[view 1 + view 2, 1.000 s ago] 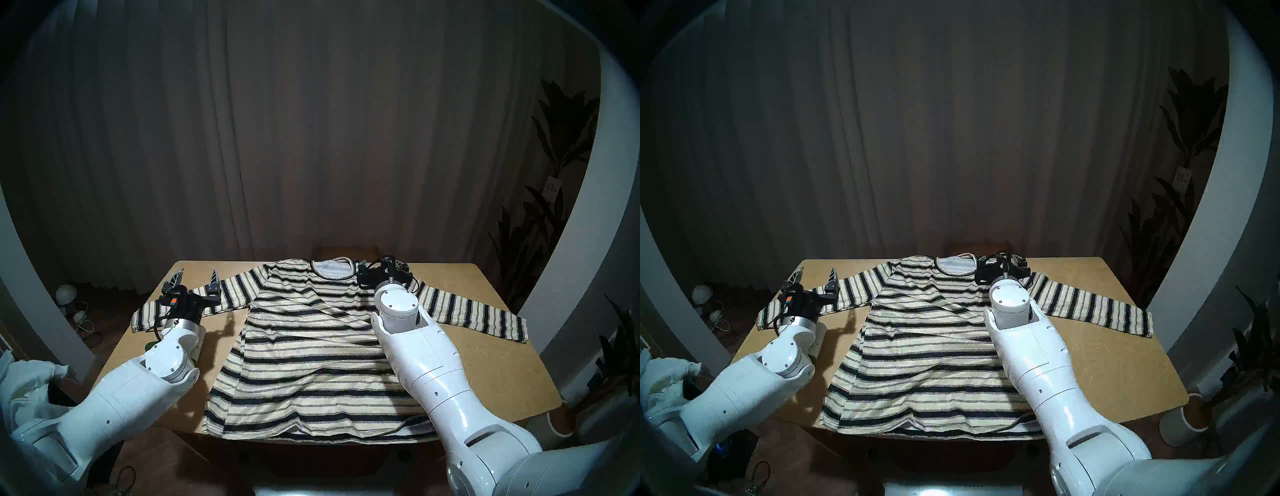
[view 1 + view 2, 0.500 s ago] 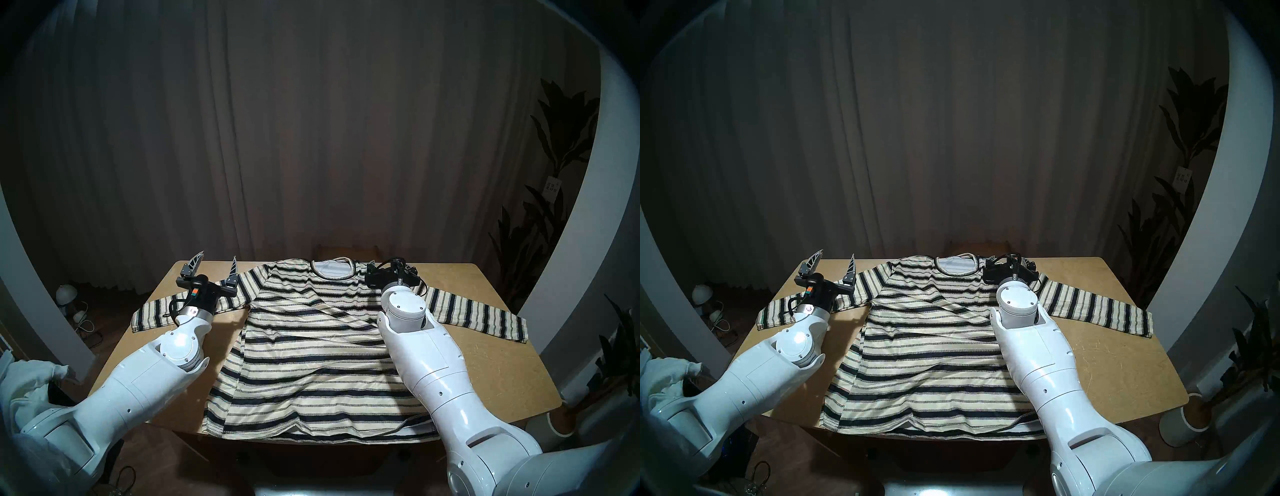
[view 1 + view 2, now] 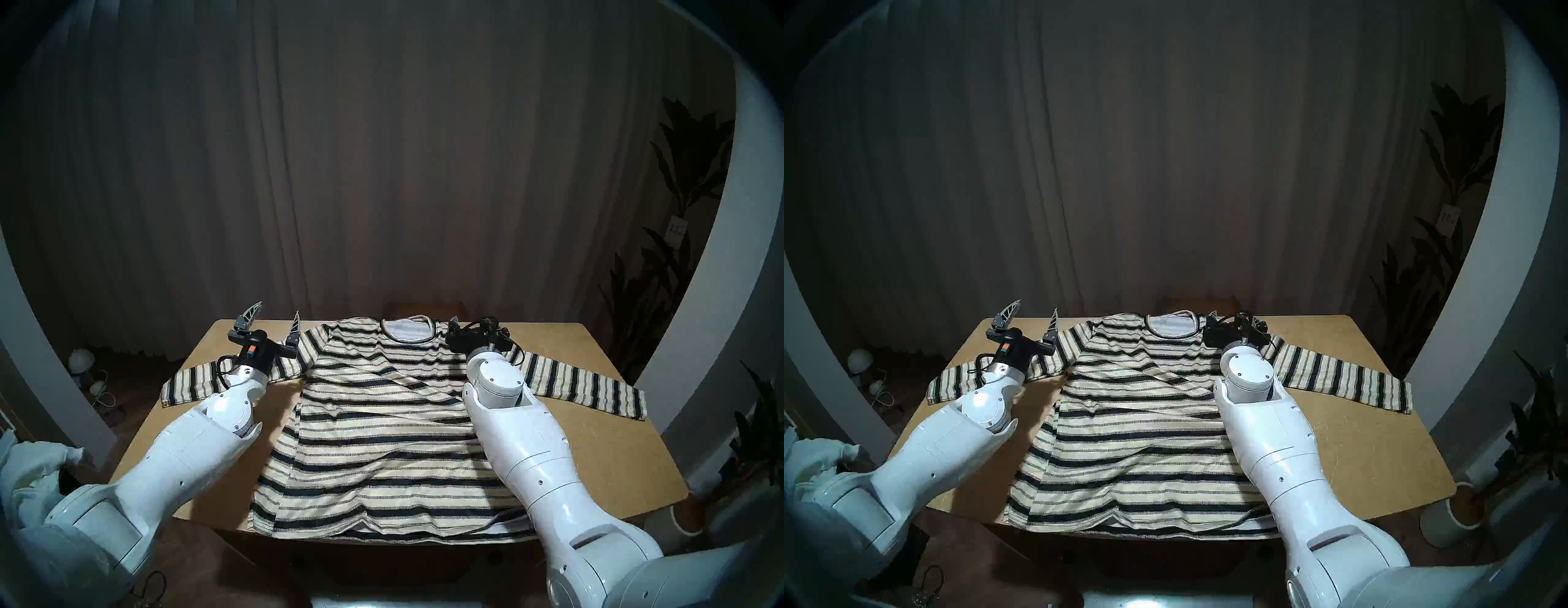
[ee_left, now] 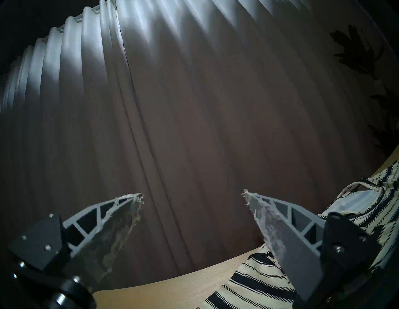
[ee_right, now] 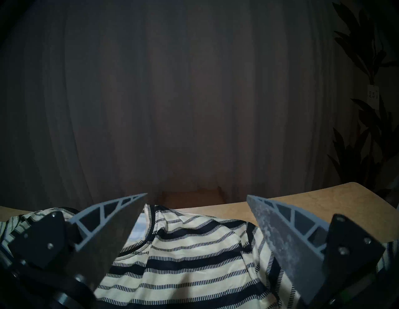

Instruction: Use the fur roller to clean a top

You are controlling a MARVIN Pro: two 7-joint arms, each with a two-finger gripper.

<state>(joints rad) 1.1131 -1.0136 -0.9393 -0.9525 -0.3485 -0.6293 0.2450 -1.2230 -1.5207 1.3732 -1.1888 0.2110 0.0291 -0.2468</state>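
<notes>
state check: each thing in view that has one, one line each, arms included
top: spread flat on the table, front up, both sleeves out sideways, some wrinkles.
left gripper: jaws open, empty, above the sleeve by the table's far edge.
right gripper: jaws open, empty, over the shoulder beside the neckline.
table: bears the top.
fur roller: not seen in any view.

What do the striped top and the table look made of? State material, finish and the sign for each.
Striped top: soft, thin woven or knit fabric, cream and black, with a slight sheen; it lies in wrinkles and folds. The exact fibre cannot be told.
Table: probably wood board or laminate, matte tan, flat with a thin edge and fine scratch marks.
</notes>
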